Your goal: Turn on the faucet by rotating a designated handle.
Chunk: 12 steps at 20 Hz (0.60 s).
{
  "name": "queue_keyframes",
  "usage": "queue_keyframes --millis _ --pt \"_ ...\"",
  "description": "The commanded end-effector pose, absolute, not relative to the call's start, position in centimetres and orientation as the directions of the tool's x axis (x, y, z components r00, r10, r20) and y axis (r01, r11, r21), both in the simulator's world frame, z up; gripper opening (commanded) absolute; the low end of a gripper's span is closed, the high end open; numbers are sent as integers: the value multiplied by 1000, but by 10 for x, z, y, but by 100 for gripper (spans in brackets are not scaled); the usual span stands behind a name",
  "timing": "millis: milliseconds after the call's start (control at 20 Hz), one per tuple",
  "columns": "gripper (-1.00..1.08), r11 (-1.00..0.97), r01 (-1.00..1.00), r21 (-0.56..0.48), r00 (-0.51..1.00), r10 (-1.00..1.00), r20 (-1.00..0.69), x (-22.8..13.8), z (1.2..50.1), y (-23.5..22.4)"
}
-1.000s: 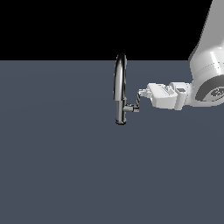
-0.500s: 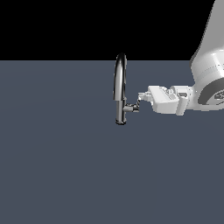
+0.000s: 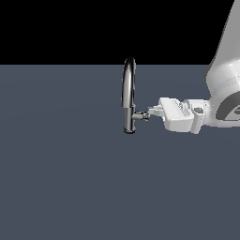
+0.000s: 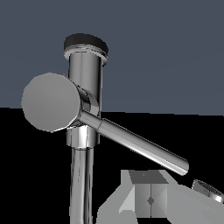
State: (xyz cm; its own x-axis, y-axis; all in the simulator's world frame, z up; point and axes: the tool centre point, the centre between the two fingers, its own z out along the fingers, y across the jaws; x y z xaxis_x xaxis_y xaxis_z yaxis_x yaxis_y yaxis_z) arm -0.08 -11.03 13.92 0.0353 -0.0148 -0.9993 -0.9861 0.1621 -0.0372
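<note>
The chrome faucet (image 3: 128, 89) stands upright with its arched spout above a cylindrical stem (image 4: 85, 78). The handle (image 3: 142, 116) is a short stub off the stem on the exterior view's right. In the wrist view the stub's round end cap (image 4: 49, 101) faces the camera, and the thin lever (image 4: 140, 144) runs slantwise from it. My white gripper (image 3: 151, 111) reaches in from the exterior view's right, its tip at the handle. In the wrist view its fingers (image 4: 150, 194) are pressed together just beside the lever's free end, holding nothing.
The faucet stands on a plain dark grey-blue floor (image 3: 70, 178) that fills the lower part of the exterior view. My white arm (image 3: 225, 89) fills the exterior view's right edge. A chrome ring (image 4: 209, 190), probably the spout's mouth, shows near the fingers.
My gripper has moved mainly down in the exterior view, up against the handle. The lever's raised tip has swung lower.
</note>
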Motion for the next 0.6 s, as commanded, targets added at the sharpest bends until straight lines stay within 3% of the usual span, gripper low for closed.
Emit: queue_keyframes --millis 0,550 --pt "-100 160 -987 -32 30 -13 -999 -4 127 -109" --pt "-100 148 -989 -14 14 -2 -1000 -17 66 -100"
